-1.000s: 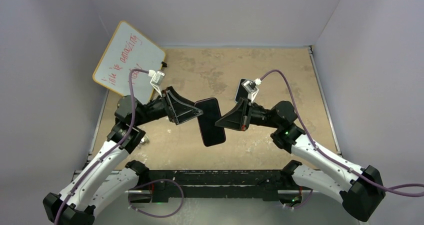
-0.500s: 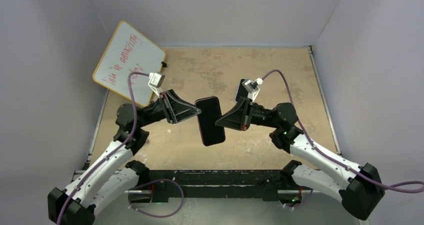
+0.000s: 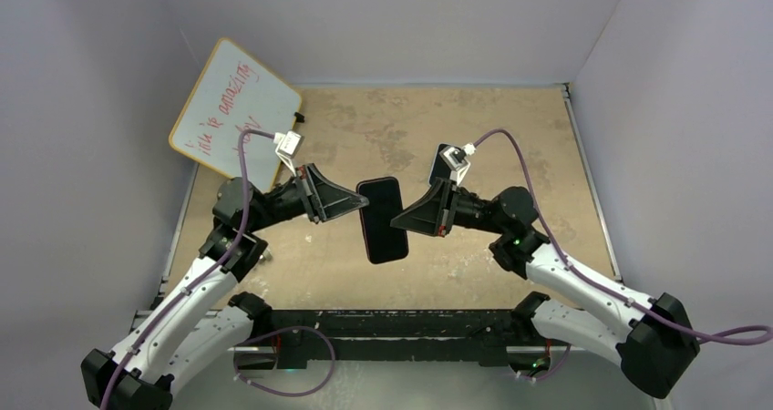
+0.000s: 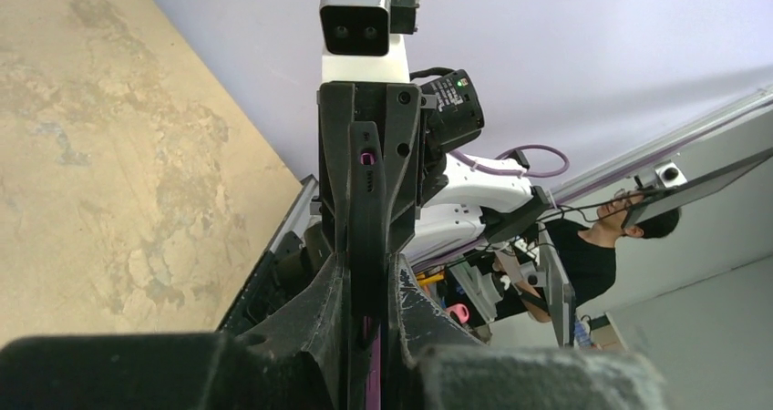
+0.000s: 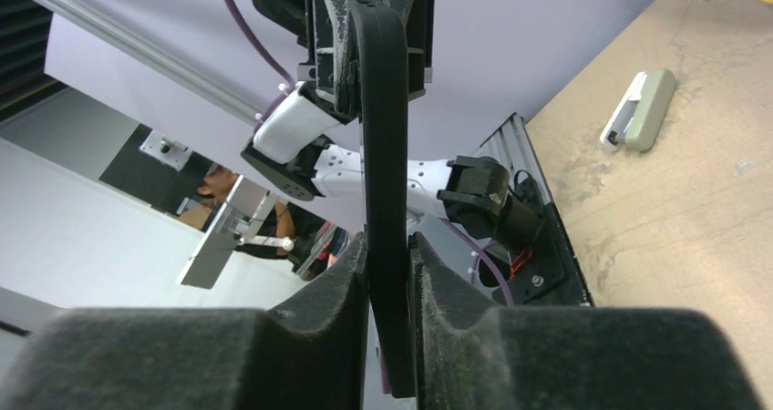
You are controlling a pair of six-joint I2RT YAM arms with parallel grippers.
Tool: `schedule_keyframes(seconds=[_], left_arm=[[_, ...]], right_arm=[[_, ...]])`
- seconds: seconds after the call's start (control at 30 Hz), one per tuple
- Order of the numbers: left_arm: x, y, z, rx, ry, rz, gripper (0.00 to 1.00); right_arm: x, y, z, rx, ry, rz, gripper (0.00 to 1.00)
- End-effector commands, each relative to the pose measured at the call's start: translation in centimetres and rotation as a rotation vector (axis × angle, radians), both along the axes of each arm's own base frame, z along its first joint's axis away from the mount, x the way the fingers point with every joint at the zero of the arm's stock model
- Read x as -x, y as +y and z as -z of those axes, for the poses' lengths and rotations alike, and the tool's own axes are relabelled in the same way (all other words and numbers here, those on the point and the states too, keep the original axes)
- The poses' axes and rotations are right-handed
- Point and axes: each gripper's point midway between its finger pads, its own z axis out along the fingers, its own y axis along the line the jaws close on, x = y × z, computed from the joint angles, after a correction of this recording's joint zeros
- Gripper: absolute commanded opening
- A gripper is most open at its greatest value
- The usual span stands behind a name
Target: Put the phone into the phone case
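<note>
1. Two end effectors meet in the middle of the top view. Between them hangs the phone case (image 3: 383,220), a black flat slab with rounded corners, raised above the counter (image 3: 383,118).
2. The left end effector (image 3: 362,206) reaches in from the left of the frame and is clenched on the left long edge of the phone case, in its upper half.
3. The right end effector (image 3: 399,220) reaches in from the right and is clenched on the opposite long edge.
4. In the left wrist view the phone case stands edge-on between the pads. A small pink spot shows in an opening on this edge, with a row of tiny holes under it. Whether anything sits inside it I cannot tell.
5. In the right wrist view the black rounded edge rises between two dark fingers (image 5: 342,282), which touch it on both sides.
6. A dark flat thing (image 3: 440,158) lies on the counter, right of centre, mostly hidden behind the right wrist camera. What it is I cannot tell.
7. A whiteboard (image 3: 232,109) with red writing leans at the upper left.
</note>
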Motion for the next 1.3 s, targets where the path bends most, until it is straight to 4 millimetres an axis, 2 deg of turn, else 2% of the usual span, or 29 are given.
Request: schedule_keyframes(seconds=[0.0, 0.03, 0.1, 0.2, 0.33, 0.53, 0.63, 0.67, 0.77, 0.8, 0.83, 0.97, 1.1, 1.13, 1.27], left_arm=[[-0.5, 0.3, -0.7, -0.015, -0.018, -0.039, 0.00], [-0.5, 0.3, -0.6, -0.023, -0.009, -0.045, 0.04], [-0.7, 0.3, -0.4, -0.039, 0.007, -0.051, 0.22], [-0.5, 0.2, 0.0, -0.042, 0.023, -0.035, 0.44], [-0.6, 0.0, 1.4, -0.057, 0.060, -0.017, 0.55], [-0.3, -0.4, 2.8, -0.054, 0.107, 0.023, 0.57], [-0.2, -0.5, 3.5, -0.074, 0.118, 0.035, 0.52], [-0.2, -0.5, 3.7, -0.077, 0.122, 0.038, 0.45], [-0.4, -0.6, 4.3, -0.091, 0.133, 0.034, 0.12], [-0.6, -0.6, 4.7, -0.107, 0.143, 0.025, 0.04], [-1.0, -0.5, 5.2, -0.132, 0.152, 0.007, 0.00], [-2.0, 0.0, 7.4, -0.263, 0.184, -0.056, 0.00], [-1.9, -0.2, 7.3, -0.265, 0.185, -0.034, 0.00], [-1.9, -0.3, 7.2, -0.259, 0.188, -0.023, 0.06], [-1.7, -0.5, 6.8, -0.229, 0.209, -0.012, 0.42]], right_arm=[[-0.5, 0.1, -2.3, -0.052, -0.048, 0.023, 0.17], [-0.7, 0.1, -2.0, -0.044, -0.039, 0.034, 0.09], [-1.2, 0.0, -1.7, -0.035, -0.014, 0.067, 0.00], [-1.9, -0.3, -1.8, -0.051, 0.018, 0.122, 0.00], [-3.3, -0.6, -3.0, -0.095, 0.030, 0.204, 0.00], [-4.9, -0.8, -4.3, -0.163, 0.045, 0.271, 0.00], [-5.5, -0.7, -4.3, -0.169, 0.055, 0.295, 0.00], [-5.7, -0.6, -4.2, -0.165, 0.057, 0.296, 0.00], [-6.1, -0.2, -3.5, -0.143, 0.063, 0.301, 0.00], [-6.2, -0.2, -3.2, -0.131, 0.067, 0.306, 0.00], [-6.3, -0.1, -2.8, -0.119, 0.074, 0.312, 0.00], [-6.3, -0.1, -2.3, -0.099, 0.083, 0.311, 0.00], [-6.4, -0.1, -1.9, -0.064, 0.074, 0.321, 0.00], [-6.4, -0.3, -1.8, -0.061, 0.081, 0.330, 0.00], [-7.0, -1.1, -2.7, -0.115, 0.105, 0.383, 0.00]])
